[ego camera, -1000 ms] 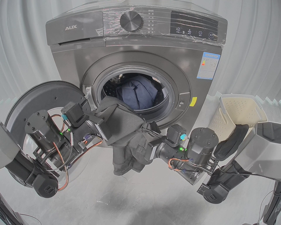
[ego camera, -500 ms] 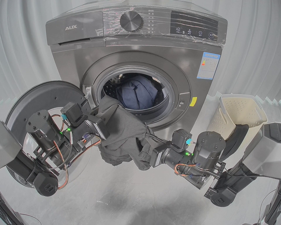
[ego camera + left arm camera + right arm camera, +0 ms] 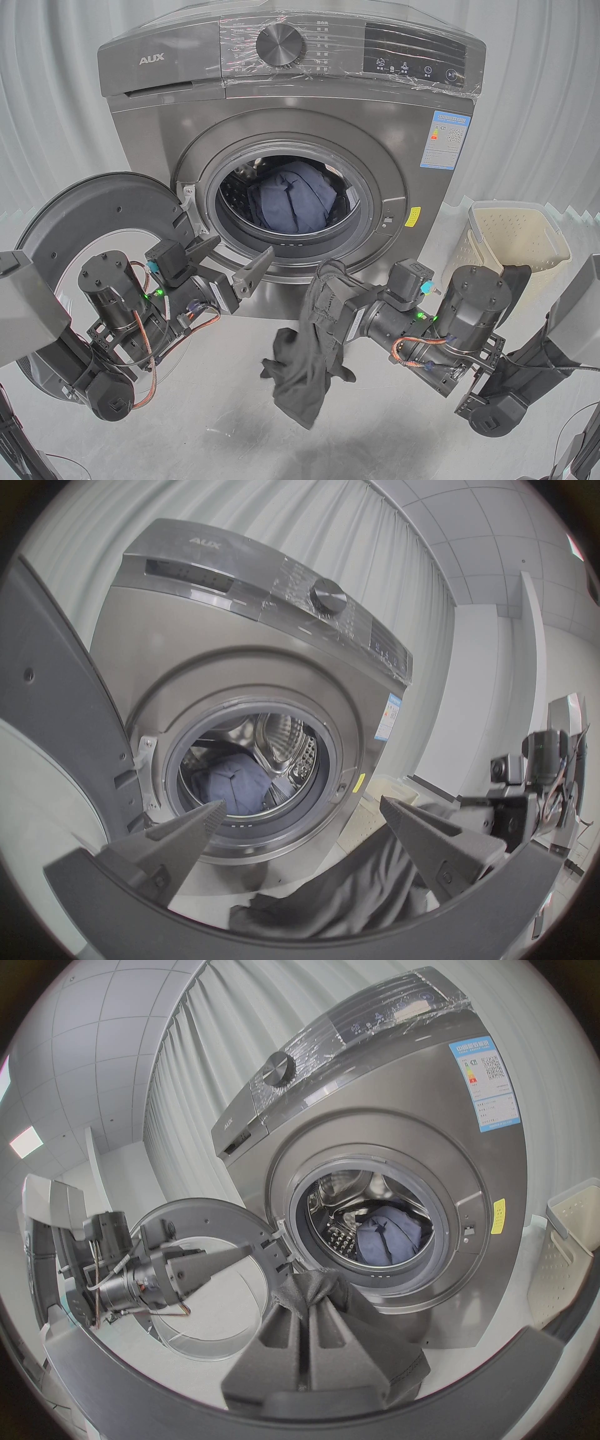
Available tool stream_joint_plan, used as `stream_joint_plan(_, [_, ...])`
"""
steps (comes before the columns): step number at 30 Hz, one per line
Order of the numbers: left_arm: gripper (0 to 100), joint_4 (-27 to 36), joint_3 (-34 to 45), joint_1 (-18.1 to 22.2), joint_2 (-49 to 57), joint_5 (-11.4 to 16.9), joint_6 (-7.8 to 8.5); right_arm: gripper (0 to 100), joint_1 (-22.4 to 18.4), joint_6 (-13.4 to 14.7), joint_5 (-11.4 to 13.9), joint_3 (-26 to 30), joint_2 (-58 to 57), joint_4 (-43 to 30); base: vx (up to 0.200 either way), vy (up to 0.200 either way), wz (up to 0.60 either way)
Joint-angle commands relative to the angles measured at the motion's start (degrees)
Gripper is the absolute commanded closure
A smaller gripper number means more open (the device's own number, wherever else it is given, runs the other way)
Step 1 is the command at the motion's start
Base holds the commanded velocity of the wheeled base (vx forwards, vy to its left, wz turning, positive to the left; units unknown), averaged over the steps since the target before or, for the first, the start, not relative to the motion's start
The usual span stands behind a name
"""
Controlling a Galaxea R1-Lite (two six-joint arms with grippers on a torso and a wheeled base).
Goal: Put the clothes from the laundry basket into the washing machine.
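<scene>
A dark grey garment (image 3: pixel 303 369) hangs from my right gripper (image 3: pixel 326 289), which is shut on its bunched top just below the washing machine's (image 3: pixel 287 119) drum opening. The cloth dangles toward the floor. In the right wrist view the shut gripper (image 3: pixel 306 1313) pinches the garment (image 3: pixel 312 1286) before the drum. My left gripper (image 3: pixel 230 259) stands open with nothing in it, left of the garment and under the opening's lower left rim. The left wrist view shows its spread fingers (image 3: pixel 181 833) with the garment (image 3: pixel 356 892) past them. A blue garment (image 3: pixel 294 200) lies inside the drum.
The round door (image 3: pixel 94 209) is swung open to the left, behind my left arm. A cream laundry basket (image 3: pixel 522 234) stands on the floor right of the machine, behind my right arm. Bare grey floor (image 3: pixel 219 425) lies in front.
My left gripper has let go of the dark garment and moved down, now open. The right gripper moved right, and the garment now hangs from it alone.
</scene>
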State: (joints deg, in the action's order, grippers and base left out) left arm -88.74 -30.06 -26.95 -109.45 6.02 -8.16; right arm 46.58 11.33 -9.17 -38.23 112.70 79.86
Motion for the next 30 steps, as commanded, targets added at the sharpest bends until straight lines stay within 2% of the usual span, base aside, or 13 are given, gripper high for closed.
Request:
stream_joint_plan(1, [0,0.0,0.4,-0.2,-2.1,0.0,0.07,100,0.0,0.0,0.0,-0.3,-1.3,0.1,0.000,0.000,0.00])
stream_joint_plan(14, [0,-0.1,4.8,-1.4,-2.1,0.7,0.42,100,0.0,0.0,-0.2,-4.1,-0.7,0.4,0.000,0.000,0.00])
stream_joint_plan(18, [0,-0.1,7.6,-3.4,-2.9,1.5,2.09,100,0.0,0.0,-0.4,-5.2,-0.8,0.6,0.000,0.000,0.00])
stream_joint_plan(19, [0,-0.1,7.6,-3.4,-2.9,1.5,2.09,100,0.0,0.0,-0.4,-5.2,-0.8,0.6,0.000,0.000,0.00])
stream_joint_plan(20, [0,-0.2,8.7,-4.6,-3.8,1.8,3.23,100,0.1,0.0,-0.4,-5.3,-1.0,0.6,0.000,0.000,0.00])
stream_joint_plan(21, [0,-0.2,9.1,-5.0,-4.2,1.8,3.67,100,0.2,0.0,-0.5,-5.5,-1.2,0.6,0.000,0.000,0.00])
stream_joint_plan(30, [0,-0.2,9.8,-5.0,-8.9,1.9,4.46,100,0.1,0.1,-0.7,-7.6,-1.4,0.3,0.000,0.000,0.00])
